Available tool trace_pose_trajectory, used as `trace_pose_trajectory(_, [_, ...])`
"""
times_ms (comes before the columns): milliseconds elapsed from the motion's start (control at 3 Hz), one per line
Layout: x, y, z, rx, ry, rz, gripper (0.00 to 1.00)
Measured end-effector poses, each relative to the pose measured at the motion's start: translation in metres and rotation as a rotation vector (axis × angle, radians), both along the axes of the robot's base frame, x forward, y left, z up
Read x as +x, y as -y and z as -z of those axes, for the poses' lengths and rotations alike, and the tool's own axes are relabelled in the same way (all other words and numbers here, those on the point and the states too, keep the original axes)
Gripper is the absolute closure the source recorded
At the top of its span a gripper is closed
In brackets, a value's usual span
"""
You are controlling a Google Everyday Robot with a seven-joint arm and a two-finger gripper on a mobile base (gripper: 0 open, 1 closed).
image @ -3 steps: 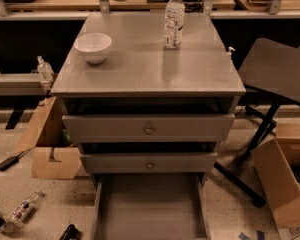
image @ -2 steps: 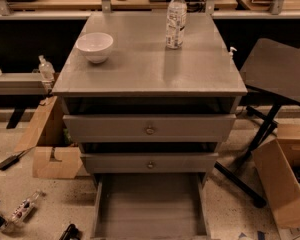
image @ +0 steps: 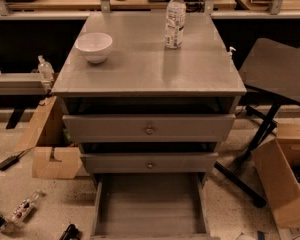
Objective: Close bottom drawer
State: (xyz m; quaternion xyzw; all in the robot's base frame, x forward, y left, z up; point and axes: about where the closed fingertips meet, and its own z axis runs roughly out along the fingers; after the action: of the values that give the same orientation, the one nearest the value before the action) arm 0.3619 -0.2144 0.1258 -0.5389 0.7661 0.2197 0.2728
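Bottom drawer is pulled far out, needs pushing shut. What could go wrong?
1. The gripper is not in view, and the bottom drawer has its front at the frame's lower edge, so contact may be hard to check.
2. An off-centre push could skew and jam it.
3. A hard shove might rock the cabinet and topple the upright bottle.

Grey cabinet top (image: 140,71): white bowl (image: 94,46) at 10 o'clock, upright plastic water bottle (image: 175,19) at 1 o'clock, well apart. Speckled floor (image: 50,204): cardboard box (image: 52,156) at 9 o'clock, second box (image: 280,184) at 4 o'clock, small bottle (image: 25,206) lying at 8 o'clock. Gripper out of view.
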Motion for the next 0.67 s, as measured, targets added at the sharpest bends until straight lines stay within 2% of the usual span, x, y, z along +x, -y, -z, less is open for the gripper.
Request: trace_pose_trajectory(667, [0.0077,0.0,0.0021,0.004,0.011,-0.002,1.0])
